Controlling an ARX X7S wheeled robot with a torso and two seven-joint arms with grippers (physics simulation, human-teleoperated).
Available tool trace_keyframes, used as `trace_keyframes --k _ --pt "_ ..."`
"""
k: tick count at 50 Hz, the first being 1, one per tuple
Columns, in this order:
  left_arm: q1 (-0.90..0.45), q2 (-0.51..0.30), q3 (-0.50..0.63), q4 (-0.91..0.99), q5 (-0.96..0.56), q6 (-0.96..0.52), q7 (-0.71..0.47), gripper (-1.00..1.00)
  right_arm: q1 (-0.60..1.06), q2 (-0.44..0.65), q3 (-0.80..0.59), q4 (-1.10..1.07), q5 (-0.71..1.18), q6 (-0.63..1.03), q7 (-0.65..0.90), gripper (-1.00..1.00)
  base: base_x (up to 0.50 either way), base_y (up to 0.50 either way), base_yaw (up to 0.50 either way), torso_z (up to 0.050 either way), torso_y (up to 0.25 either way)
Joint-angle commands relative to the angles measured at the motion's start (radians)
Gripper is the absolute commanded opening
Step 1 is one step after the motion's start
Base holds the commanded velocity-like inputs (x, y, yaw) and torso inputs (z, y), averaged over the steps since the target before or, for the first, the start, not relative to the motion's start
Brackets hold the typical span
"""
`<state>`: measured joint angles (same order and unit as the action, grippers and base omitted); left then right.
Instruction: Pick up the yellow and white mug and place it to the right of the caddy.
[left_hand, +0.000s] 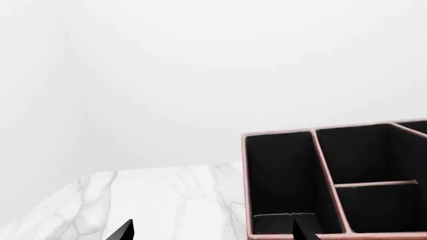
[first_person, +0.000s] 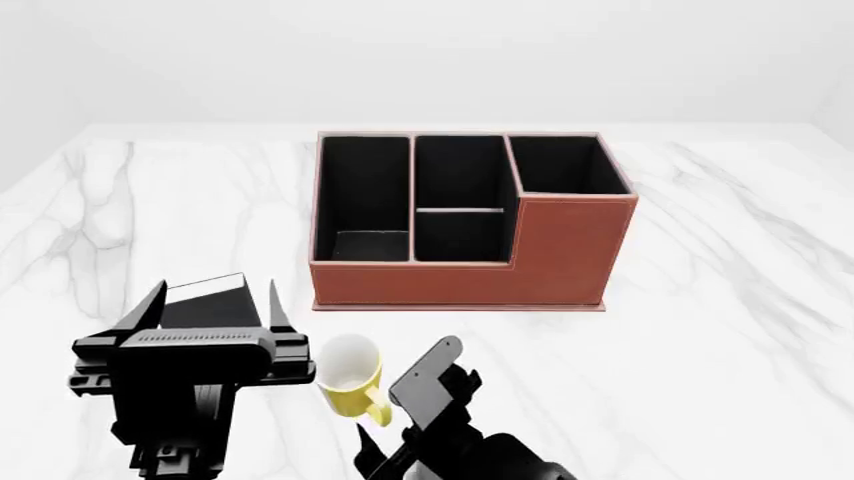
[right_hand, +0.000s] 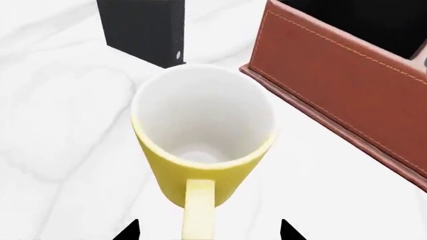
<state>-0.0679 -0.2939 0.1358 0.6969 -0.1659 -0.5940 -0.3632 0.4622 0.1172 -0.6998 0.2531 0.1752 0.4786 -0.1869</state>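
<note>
Left wrist view: the caddy (left_hand: 337, 185) stands on the marble table (left_hand: 147, 200); the left gripper (left_hand: 210, 231) shows 2 tips spread apart, holding nothing.

Head view: the mug (first_person: 352, 376) stands upright in front of the caddy (first_person: 470, 225), between both arms.

Right wrist view: the right gripper (right_hand: 209, 232) has its tips apart either side of the mug's handle, not clamped.
</note>
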Motion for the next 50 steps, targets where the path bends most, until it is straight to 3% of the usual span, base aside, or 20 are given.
trace_keyframes --k 1,30,50 --pt "0.002 -0.003 0.002 0.000 -0.004 0.004 -0.004 1.00 0.017 -0.013 -0.011 0.061 0.008 -0.018 -0.008 -1.00 0.00 0.00 0.00 0.000 0.000" --pt "0.005 -0.011 0.005 -0.001 -0.013 0.013 -0.014 1.00 -0.009 0.035 -0.013 -0.073 0.022 0.016 0.035 -1.00 0.00 0.00 0.00 0.000 0.000" --pt "0.003 -0.018 0.005 0.022 -0.018 0.001 -0.028 1.00 -0.086 0.150 0.026 -0.414 0.068 0.139 0.081 -1.00 0.00 0.00 0.00 0.000 0.001"
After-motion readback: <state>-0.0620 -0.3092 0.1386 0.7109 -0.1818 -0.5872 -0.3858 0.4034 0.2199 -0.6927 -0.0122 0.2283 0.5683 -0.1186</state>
